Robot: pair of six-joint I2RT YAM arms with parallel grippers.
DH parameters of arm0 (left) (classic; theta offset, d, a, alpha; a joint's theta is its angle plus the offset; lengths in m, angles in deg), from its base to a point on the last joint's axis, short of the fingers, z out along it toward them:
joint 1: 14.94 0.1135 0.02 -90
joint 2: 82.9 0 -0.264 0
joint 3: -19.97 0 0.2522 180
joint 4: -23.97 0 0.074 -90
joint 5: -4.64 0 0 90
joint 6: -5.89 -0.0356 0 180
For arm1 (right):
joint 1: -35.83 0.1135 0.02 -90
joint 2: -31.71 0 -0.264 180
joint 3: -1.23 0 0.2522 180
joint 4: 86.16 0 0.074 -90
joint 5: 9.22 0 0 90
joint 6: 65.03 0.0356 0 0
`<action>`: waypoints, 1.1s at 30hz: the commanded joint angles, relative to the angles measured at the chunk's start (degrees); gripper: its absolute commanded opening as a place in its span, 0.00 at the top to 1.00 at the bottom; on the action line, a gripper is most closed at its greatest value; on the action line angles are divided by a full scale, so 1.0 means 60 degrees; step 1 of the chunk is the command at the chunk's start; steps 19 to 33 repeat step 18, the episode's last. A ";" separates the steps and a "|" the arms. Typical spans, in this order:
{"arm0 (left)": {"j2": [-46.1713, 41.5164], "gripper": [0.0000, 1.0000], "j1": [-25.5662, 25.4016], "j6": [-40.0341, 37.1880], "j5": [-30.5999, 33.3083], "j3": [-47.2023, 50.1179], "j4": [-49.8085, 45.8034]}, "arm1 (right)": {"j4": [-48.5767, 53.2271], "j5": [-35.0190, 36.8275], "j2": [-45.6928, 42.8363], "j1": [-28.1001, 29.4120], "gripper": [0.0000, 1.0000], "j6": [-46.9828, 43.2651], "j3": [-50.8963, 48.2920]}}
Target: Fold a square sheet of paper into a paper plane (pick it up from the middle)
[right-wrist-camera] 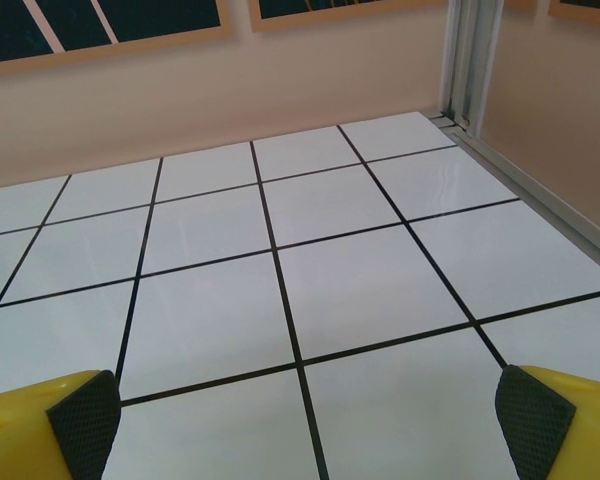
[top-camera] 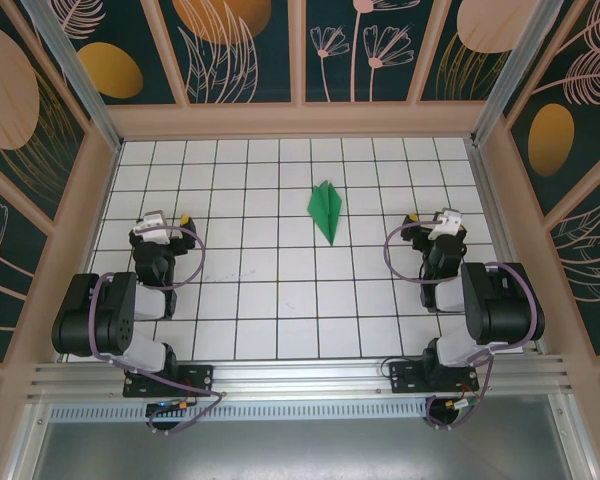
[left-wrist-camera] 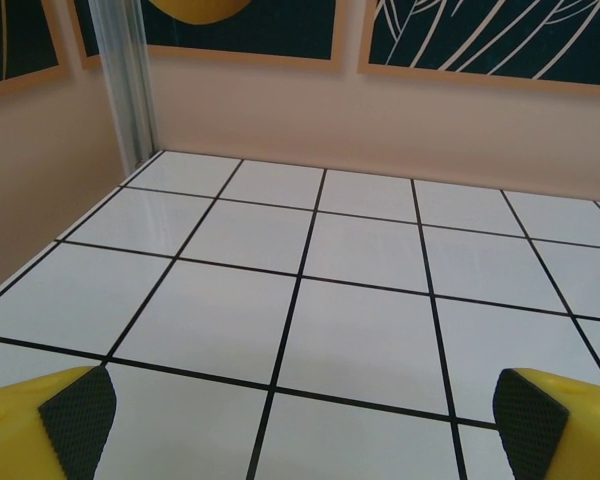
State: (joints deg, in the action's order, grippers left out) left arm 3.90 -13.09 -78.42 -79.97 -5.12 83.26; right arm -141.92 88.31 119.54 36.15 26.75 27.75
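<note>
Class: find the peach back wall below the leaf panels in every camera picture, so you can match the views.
Top external: back wall, a strip across the upper middle, beyond the table.
Left wrist: back wall across the upper part, right of the left corner post.
Right wrist: back wall across the top, left of the right corner post.
Shared landmark: the table's black grid lines.

Green paper plane (top-camera: 325, 211) on the tiled table (top-camera: 260, 300), between left pincer (top-camera: 166, 219) and right pincer (top-camera: 430, 219)
</note>
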 commanded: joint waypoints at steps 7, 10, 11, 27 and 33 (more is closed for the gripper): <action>0.0037 0.01 0.0045 0.0036 -0.0401 -0.0205 0.0308 | -0.0609 -0.0193 0.0083 -0.0107 0.01 -0.0018 -0.0058; 0.0091 0.02 -0.0006 -0.0009 -0.0328 -0.0269 0.0217 | -0.0612 -0.0200 0.0069 -0.0106 0.01 -0.0019 -0.0058; 0.0104 0.02 -0.0065 -0.0071 -0.0247 -0.0325 0.0131 | -0.0608 -0.0200 0.0073 -0.0111 0.01 -0.0019 -0.0059; 0.0094 0.01 -0.0205 -0.0184 -0.0107 -0.0382 0.0013 | -0.0668 -0.0246 0.0079 -0.0100 0.01 -0.0051 -0.0095; 0.0094 0.01 -0.0205 -0.0184 -0.0107 -0.0382 0.0013 | -0.0668 -0.0246 0.0079 -0.0100 0.01 -0.0051 -0.0095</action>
